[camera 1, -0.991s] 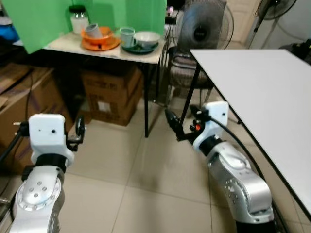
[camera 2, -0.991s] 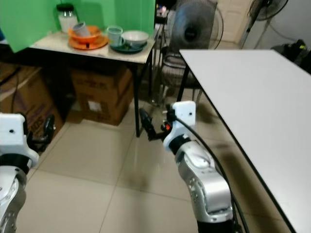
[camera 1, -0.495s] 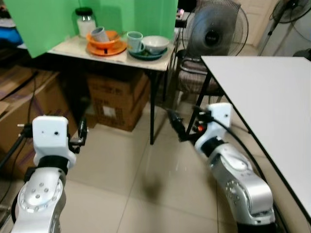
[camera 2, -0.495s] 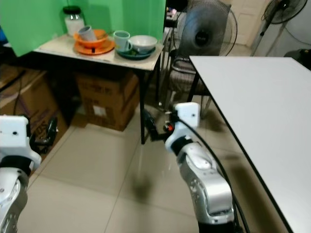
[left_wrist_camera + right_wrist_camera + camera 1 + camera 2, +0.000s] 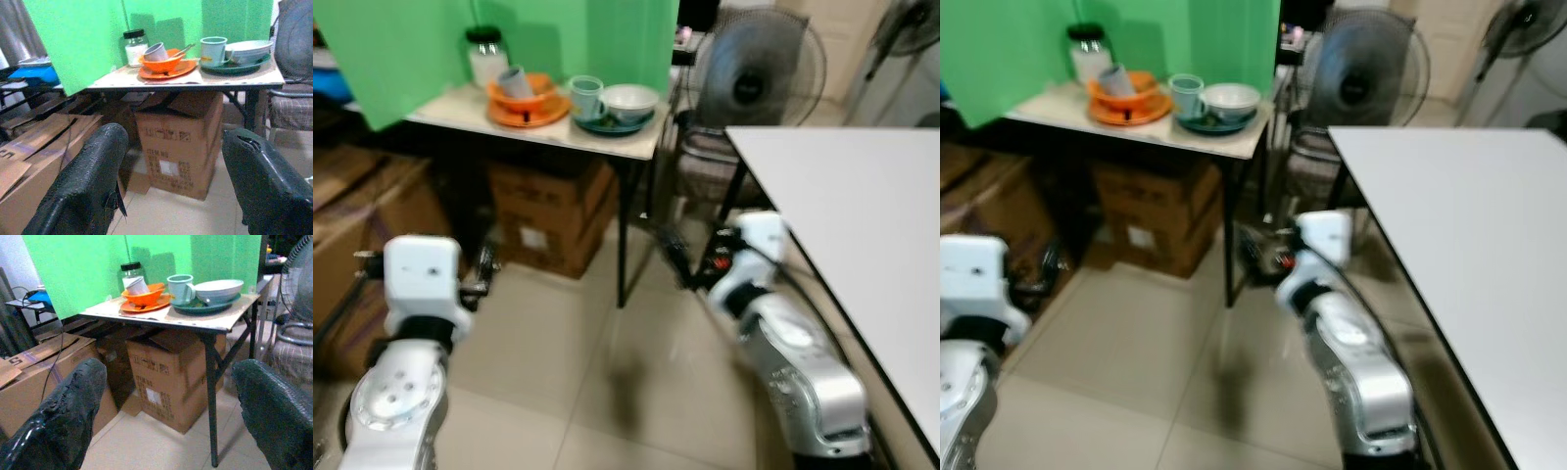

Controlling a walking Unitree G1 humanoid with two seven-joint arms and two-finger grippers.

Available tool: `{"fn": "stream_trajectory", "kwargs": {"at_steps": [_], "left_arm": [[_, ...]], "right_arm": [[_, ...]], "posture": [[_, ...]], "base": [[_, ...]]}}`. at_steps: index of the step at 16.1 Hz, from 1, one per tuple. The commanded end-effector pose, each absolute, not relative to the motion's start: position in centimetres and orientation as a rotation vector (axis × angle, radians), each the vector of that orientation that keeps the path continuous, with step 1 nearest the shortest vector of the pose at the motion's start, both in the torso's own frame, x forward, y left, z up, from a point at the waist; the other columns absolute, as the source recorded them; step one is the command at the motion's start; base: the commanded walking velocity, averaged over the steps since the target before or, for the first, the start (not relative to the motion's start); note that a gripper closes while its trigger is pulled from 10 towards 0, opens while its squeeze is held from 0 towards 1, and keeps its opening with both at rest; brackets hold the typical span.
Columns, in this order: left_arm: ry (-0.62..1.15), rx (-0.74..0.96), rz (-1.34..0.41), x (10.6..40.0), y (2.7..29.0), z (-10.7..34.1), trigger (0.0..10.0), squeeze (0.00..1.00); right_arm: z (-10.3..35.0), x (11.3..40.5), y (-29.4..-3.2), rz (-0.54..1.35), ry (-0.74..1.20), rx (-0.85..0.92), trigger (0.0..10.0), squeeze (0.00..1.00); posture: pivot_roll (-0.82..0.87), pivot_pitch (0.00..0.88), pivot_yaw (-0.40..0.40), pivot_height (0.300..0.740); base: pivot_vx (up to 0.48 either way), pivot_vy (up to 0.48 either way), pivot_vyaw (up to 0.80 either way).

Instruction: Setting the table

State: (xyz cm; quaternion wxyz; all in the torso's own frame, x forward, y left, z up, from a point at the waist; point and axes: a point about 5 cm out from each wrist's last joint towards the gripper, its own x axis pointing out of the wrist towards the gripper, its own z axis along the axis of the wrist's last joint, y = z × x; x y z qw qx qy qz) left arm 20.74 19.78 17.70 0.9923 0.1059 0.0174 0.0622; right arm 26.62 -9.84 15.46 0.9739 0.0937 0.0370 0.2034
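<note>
I see a small side table [image 5: 607, 142] ahead, with a green screen [image 5: 431, 39] behind it. On the table sits an orange plate [image 5: 146, 306] with an orange bowl [image 5: 143, 295] on it, and a small grey cup [image 5: 135, 285] lies tipped inside that bowl. Just beside it is a dark green plate [image 5: 203, 307] holding a pale green mug [image 5: 180, 289] and a white bowl [image 5: 218, 290]. A glass jar with a black lid [image 5: 134, 47] stands behind the orange things, close to the screen.

Under the table is a cardboard box [image 5: 178, 139]. More flat cardboard [image 5: 34, 147] is off to the robot's left. A big fan [image 5: 759, 73] stands past the table, and a large white table [image 5: 862, 215] is on the robot's right.

My left gripper [image 5: 171, 181] is held above table height over the tiled floor [image 5: 558, 362], well short of the side table. Its two black fingers [image 5: 83, 186] are spread wide with nothing between them. My right gripper [image 5: 171, 416] is also above table height and pointing at the side table, its fingers [image 5: 274, 416] spread apart and holding nothing. The head views are a bit blurry.
</note>
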Motion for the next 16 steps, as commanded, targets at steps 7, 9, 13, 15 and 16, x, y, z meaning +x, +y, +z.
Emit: {"fn": "stream_trajectory", "kwargs": {"at_steps": [7,9,13,15,16], "left_arm": [[0.022,0.211,0.097,20.93,19.21,17.93,10.0,0.00],[0.020,0.209,0.097,20.96,19.18,17.95,10.0,0.00],[0.019,0.210,0.095,21.05,19.17,17.97,10.0,0.00],[0.017,0.213,0.089,21.20,19.13,18.03,10.0,0.00],[0.016,0.213,0.088,21.23,19.12,18.03,10.0,0.00]], "right_arm": [[15.95,26.84,-10.59,0.393,0.044,0.158,10.0,0.00],[15.94,26.86,-10.58,0.395,0.043,0.156,10.0,0.00],[15.98,26.93,-10.47,0.406,0.038,0.142,10.0,0.00],[16.00,27.06,-10.44,0.398,0.035,0.146,10.0,0.00],[16.00,27.07,-10.47,0.395,0.035,0.149,10.0,0.00]], "posture": [[-0.05,0.000,-0.005,0.740],[-0.05,0.000,-0.005,0.740],[-0.05,0.000,-0.003,0.740],[-0.05,0.000,0.000,0.740],[-0.05,0.000,0.000,0.740]], "base": [[0.363,0.000,0.00],[0.364,0.000,0.00],[0.363,0.000,0.35],[0.364,0.000,0.40],[0.364,0.000,0.00]]}}
